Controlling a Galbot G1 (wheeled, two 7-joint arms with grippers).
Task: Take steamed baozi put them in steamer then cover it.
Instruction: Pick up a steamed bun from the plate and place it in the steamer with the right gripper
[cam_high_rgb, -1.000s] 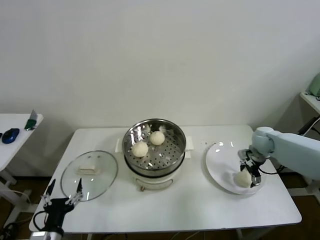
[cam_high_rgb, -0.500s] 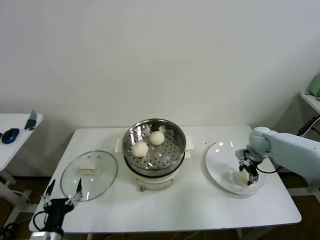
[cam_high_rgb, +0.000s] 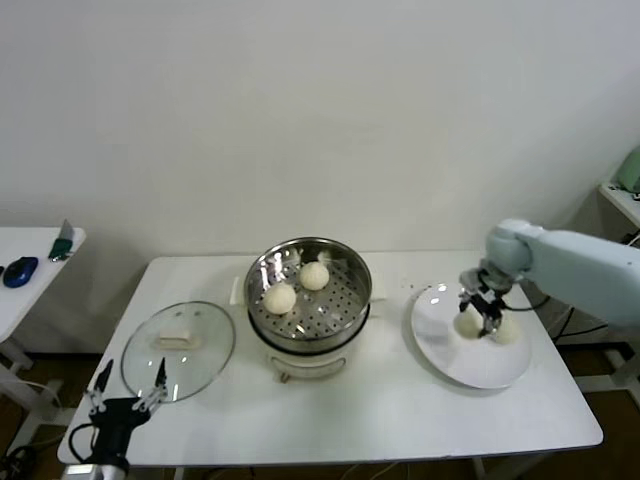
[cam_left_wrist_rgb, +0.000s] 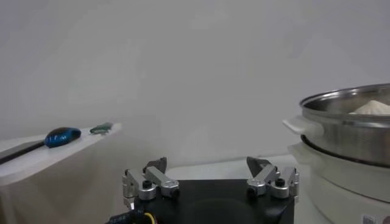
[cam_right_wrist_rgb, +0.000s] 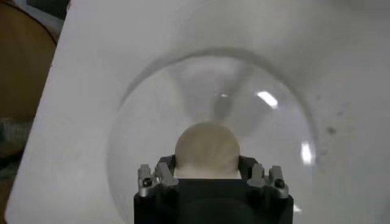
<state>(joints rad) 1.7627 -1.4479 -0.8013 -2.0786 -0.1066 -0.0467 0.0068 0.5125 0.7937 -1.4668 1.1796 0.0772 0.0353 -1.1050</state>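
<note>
The right tool (cam_high_rgb: 480, 318) is closed around a steamed baozi (cam_high_rgb: 467, 323), lifted just above the white plate (cam_high_rgb: 450, 350) right of the steamer (cam_high_rgb: 309, 292). Another baozi (cam_high_rgb: 507, 329) lies on the plate beside it. Two baozi (cam_high_rgb: 280, 298) sit inside the steamer. The glass cover (cam_high_rgb: 178, 349) lies on the table (cam_high_rgb: 380, 410) left of the steamer. The left tool (cam_high_rgb: 127, 398), fingers spread wide, is parked near the cover.

Baozi (cam_high_rgb: 468, 324) now in right fingers (cam_high_rgb: 488, 317)

head: looking down over steamer (cam_high_rgb: 308, 292) | left wrist: viewing steamer (cam_left_wrist_rgb: 353, 131) sideways, close | right wrist: hovering above plate (cam_right_wrist_rgb: 146, 115)
</note>
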